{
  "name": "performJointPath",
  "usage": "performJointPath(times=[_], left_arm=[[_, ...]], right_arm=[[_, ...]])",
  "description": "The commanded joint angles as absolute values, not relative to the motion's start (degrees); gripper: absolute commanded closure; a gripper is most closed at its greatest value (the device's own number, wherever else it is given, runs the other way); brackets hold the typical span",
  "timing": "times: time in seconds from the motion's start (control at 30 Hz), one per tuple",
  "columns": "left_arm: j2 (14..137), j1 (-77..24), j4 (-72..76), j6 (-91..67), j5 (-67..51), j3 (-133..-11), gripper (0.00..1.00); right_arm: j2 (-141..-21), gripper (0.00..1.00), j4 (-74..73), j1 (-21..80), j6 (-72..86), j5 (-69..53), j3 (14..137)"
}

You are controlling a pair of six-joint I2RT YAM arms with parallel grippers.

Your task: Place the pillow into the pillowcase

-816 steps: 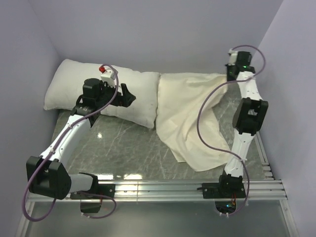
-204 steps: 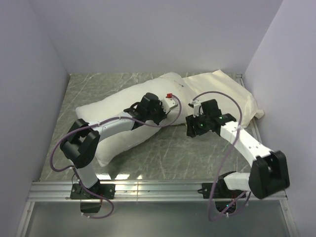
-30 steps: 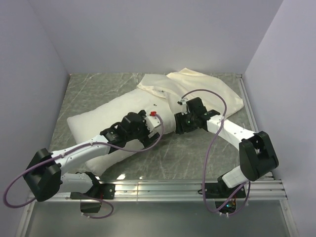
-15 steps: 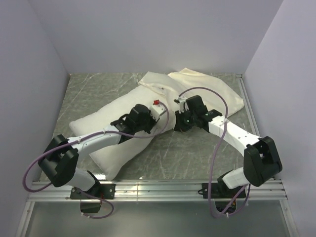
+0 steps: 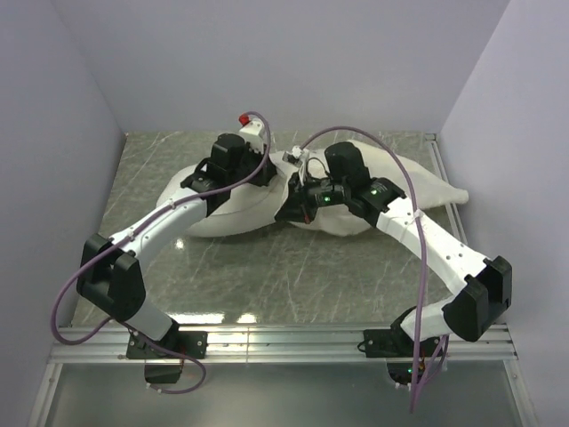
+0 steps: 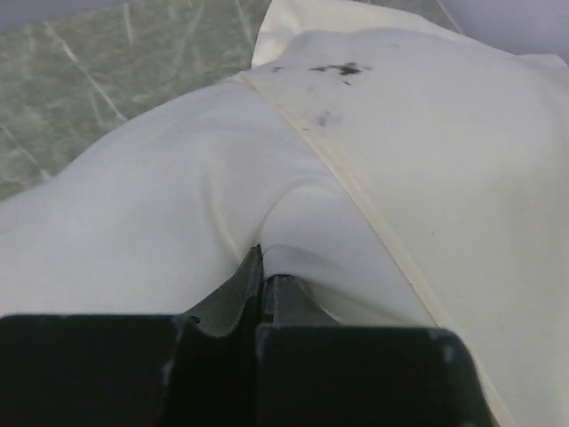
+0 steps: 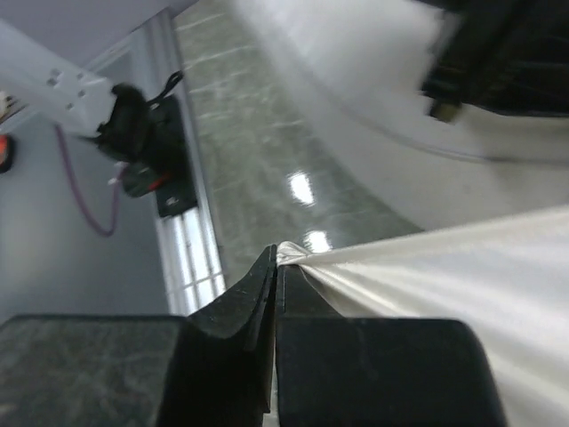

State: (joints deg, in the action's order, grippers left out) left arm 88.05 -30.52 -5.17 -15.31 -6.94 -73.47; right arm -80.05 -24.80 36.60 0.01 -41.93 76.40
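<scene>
Jaws, left: the left gripper [image 6: 264, 267] is closed, pinching a small raised fold of the pillow [image 6: 151, 205] just beside the hem of the pillowcase [image 6: 444, 178].
Jaws, right: the right gripper [image 7: 277, 258] is closed on a thin edge of the pillowcase, which stretches taut away from the fingertips.
Pillow: lies across the far middle of the table [image 5: 293, 267], with its left end bare and its right end meeting the case mouth. How deep it sits inside cannot be told.
Pillowcase: to the right of the pillow, reaching toward the right wall.
Stage: feeding the pillow into the mouth, by my reading; much of it looks to be outside.
Risk, left: the pinch takes only the cover fabric, so a push may stretch or slip the fold rather than move the stuffing.
Risk, right: only a sliver of hem is held, so a hard pull could tear it free and let the mouth collapse.
Risk, arms: the two wrists work close together, so a crossing move could make them knock.
</scene>
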Motion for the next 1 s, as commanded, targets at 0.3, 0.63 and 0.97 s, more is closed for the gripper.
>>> performJointPath(times=[0.3, 0.63, 0.97], left_arm=[[80.09, -33.05, 0.27, -15.4, -18.78, -56.54, 0.89], [65.65, -30.24, -26.8, 16.43, -41.4, -62.47, 0.17], [81.17, -24.7, -8.18, 16.52, -13.2, -70.21, 0.16]], right_arm=[[-77.27, 0.42, -30.01, 29.01, 0.73, -57.89, 63.89], [-80.68, 0.19, -32.28, 18.63, -0.1, -36.31, 84.37], [-113.62, 0.23, -34.18, 18.81, 12.21, -12.2, 113.53]])
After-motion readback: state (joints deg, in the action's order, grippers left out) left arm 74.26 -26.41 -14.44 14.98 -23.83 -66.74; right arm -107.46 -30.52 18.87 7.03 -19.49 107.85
